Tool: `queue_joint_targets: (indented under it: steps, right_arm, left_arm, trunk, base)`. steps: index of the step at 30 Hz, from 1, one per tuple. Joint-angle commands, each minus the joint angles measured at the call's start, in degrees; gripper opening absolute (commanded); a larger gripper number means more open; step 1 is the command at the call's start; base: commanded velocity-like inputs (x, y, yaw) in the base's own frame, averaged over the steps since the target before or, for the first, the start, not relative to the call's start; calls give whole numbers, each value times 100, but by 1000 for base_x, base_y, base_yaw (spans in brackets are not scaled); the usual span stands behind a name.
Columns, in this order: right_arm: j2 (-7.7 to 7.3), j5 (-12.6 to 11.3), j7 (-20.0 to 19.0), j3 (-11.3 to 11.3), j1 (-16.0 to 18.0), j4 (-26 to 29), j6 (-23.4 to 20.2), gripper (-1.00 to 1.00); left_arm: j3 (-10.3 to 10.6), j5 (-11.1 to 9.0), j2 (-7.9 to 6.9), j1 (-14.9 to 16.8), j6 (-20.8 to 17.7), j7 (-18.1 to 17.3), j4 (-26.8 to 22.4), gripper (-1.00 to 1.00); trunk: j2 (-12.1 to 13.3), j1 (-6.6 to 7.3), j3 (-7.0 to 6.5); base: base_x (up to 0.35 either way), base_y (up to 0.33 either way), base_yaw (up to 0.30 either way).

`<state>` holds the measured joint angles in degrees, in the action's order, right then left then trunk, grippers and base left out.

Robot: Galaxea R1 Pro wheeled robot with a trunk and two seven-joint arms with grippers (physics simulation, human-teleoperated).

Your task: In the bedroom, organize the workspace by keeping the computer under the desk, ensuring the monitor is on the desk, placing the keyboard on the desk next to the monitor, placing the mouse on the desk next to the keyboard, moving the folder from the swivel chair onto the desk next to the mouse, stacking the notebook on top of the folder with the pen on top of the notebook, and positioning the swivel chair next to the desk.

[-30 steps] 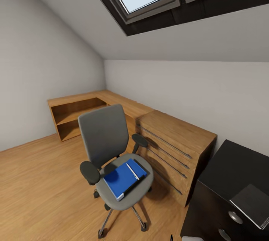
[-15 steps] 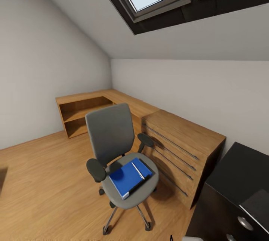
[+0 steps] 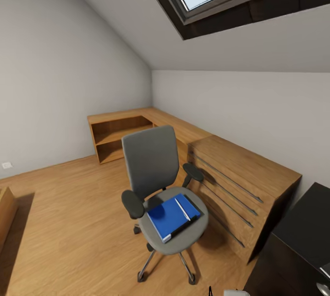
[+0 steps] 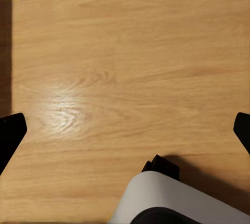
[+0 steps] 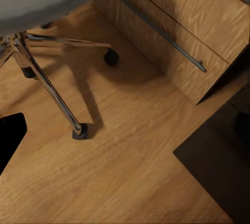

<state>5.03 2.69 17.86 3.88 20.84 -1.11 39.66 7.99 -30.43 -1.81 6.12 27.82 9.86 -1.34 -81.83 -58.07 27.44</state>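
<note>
On the seat of the swivel chair, a little ahead of you and near the middle of the head view, the folder is lying flat, with the pen resting on top of it along its right part. The folder is bright blue with white edges, and its long axis is running from near-left to far-right across the seat. I cannot make out the notebook clearly.

You are seeing the chair's chrome legs and castors in the right wrist view, beside the wooden dresser, so the right arm is, I judge, the nearer one to the folder. The left wrist view is looking down at the wood floor.

Both grippers are showing only dark finger edges at the sides of their views with nothing between them, so they appear wide open and are holding nothing. The black desk is standing at the near right.
</note>
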Motion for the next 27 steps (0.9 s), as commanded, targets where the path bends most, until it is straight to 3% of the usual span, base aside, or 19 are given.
queue_joint_targets:
  steps: [1,9,27]
  right_arm:
    - [0,30,59,37,4,-12,52,100]
    - [-1,30,59,38,-8,-12,132,100]
    - [-3,31,53,41,-62,-7,146,100]
  left_arm:
    - [47,-21,2,3,13,33,-1,100]
    - [45,-30,-2,3,35,33,-4,100]
    - [9,-41,-4,3,66,59,-33,100]
  trunk:
    - [-3,0,4]
    - [-3,0,-15]
    - [-3,0,-17]
  base:
    - [0,0,250]
    - [0,0,197]
    - [0,0,12]
